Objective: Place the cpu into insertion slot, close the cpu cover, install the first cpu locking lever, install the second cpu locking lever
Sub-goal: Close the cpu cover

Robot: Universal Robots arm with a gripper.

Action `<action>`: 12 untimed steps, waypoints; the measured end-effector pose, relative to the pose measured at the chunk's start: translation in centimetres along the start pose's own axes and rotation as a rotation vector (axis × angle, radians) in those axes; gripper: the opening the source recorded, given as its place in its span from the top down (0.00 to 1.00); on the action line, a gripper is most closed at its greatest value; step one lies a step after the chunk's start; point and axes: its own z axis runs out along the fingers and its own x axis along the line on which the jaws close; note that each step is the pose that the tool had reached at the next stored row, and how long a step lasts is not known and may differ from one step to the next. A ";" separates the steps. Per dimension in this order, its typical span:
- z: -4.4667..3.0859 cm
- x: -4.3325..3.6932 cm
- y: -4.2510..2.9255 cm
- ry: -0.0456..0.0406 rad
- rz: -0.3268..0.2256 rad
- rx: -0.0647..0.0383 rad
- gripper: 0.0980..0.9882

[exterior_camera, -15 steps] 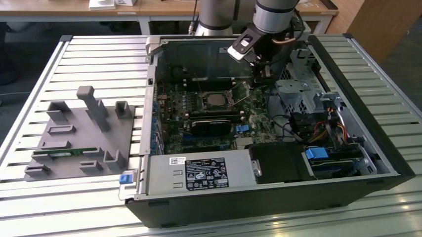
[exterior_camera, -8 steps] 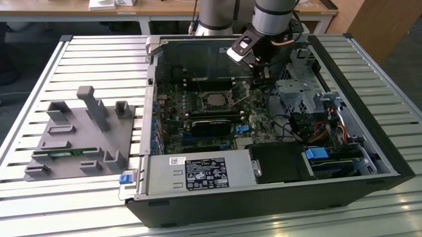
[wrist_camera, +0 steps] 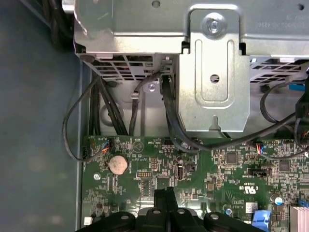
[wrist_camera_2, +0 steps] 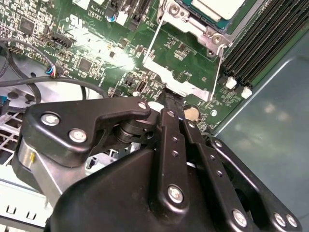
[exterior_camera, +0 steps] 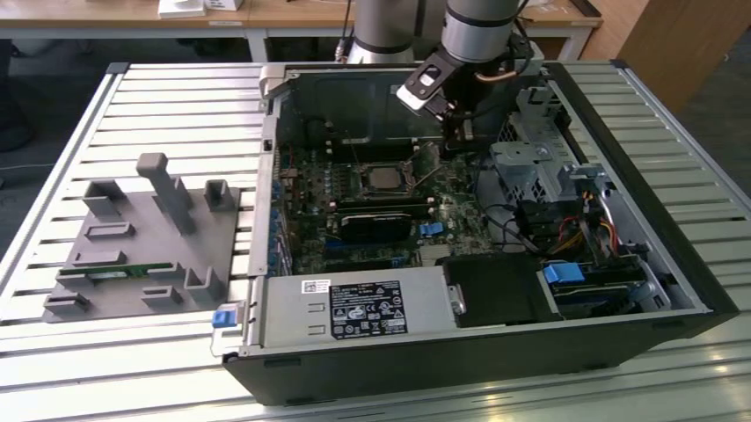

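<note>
The end effector (wrist_camera_2: 170,100) is clenched at the edge of the cpu cover (wrist_camera_2: 157,65), any grasp hidden; beyond it the cpu (wrist_camera_2: 217,6) is cut off.

bench (exterior_camera: 153,97): carries the case and the jig, in the exterior view
case (exterior_camera: 493,369): on the bench, at 3 o'clock of its middle
jig (exterior_camera: 129,255): on the bench, at 9 o'clock of the case, just apart from it
board (exterior_camera: 311,211): in the case, in its 9 o'clock half
cpu (exterior_camera: 382,178): in the socket on the board, toward the board's 12 o'clock
power unit (exterior_camera: 352,309): in the case, at 6 o'clock of the board
cage (exterior_camera: 528,167): in the case, at 3 o'clock of the cpu
pincer (exterior_camera: 460,141): over the board, at 2 o'clock of the cpu, between cpu and cage
</note>
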 end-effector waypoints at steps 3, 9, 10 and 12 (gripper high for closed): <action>-0.01 0.00 -0.21 0.0000 0.000 0.000 0.99; -0.02 0.00 -0.48 0.0001 0.000 0.000 0.99; -0.02 0.00 -0.49 0.0001 0.000 0.000 0.99; -0.02 0.00 -0.54 0.0000 0.000 0.000 0.99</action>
